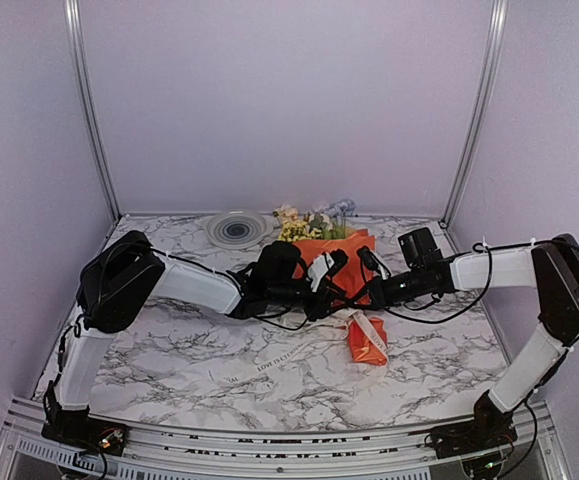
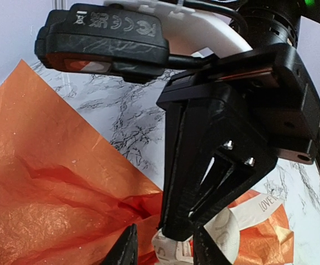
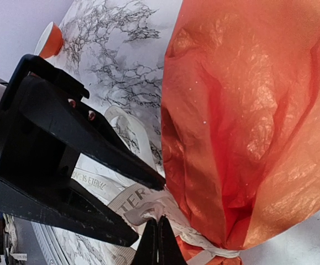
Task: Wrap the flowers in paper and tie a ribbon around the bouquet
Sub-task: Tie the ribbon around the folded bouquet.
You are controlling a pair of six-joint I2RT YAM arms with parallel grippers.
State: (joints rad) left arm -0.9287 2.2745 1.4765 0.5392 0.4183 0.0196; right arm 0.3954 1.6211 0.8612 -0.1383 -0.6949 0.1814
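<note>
Disc (image 1: 237,230) is sitting at the desk's (image 1: 169,340) far edge, just beside the flowers (image 1: 309,225). Flowers are poking out of the paper (image 3: 248,110) cone mid-desk, and your arms are crossing over it. Your left hand (image 2: 167,249) is standing part open around the ribbon (image 3: 132,199) at the cone's neck. Your right hand (image 3: 158,234) is pinching that ribbon, fingers fully together. Ribbon tail is trailing toward the near edge.

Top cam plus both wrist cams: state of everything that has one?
bouquet: wrapped, lying on the table, blossoms out the far end
ribbon: wound round the narrow end, tail loose on the table
left gripper: jaws apart around the ribbon, grip unclear
right gripper: shut, pinching the ribbon
spool: lying flat at the table's far edge
</note>
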